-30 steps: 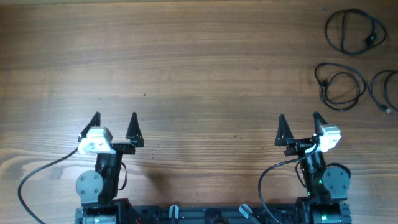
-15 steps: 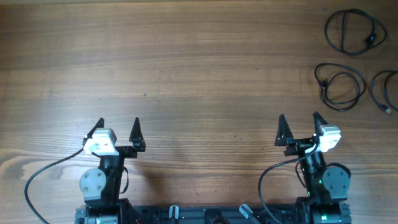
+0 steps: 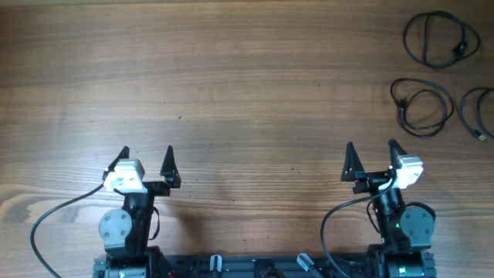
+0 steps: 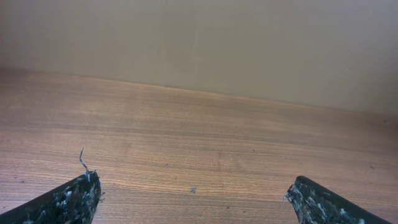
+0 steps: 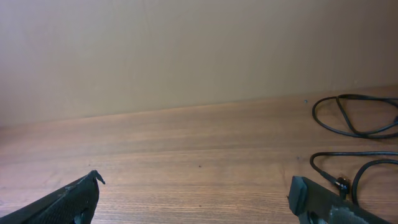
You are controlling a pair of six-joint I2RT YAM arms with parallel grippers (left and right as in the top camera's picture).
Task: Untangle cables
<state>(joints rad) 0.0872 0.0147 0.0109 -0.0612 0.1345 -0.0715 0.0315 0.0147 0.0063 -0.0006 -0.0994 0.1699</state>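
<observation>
Left end effector (image 3: 146,151): jaws spread wide with nothing between them, low over the table near its front edge, on the left side.
Right end effector (image 3: 370,145): jaws just as wide apart and empty, near the front edge on the right.
Fingertips (image 4: 68,200): dark and speckled; the left wrist view shows only bare wood between them.
Table (image 3: 247,93): brown wood with long grain running side to side.
Cables: three thin black cords lying as separate loose loops in the far right corner, well apart from both end effectors.
Far cable (image 3: 461,48): the loop nearest the back edge, with a small plug end on its right side.
Middle cable (image 3: 401,106): a loop just in front of the far cable, apart from it.
Edge cable (image 3: 461,108): just right of the middle cable, cut off by the frame edge.
Wall (image 4: 199,37): plain beige, rising behind the table's far edge.
</observation>
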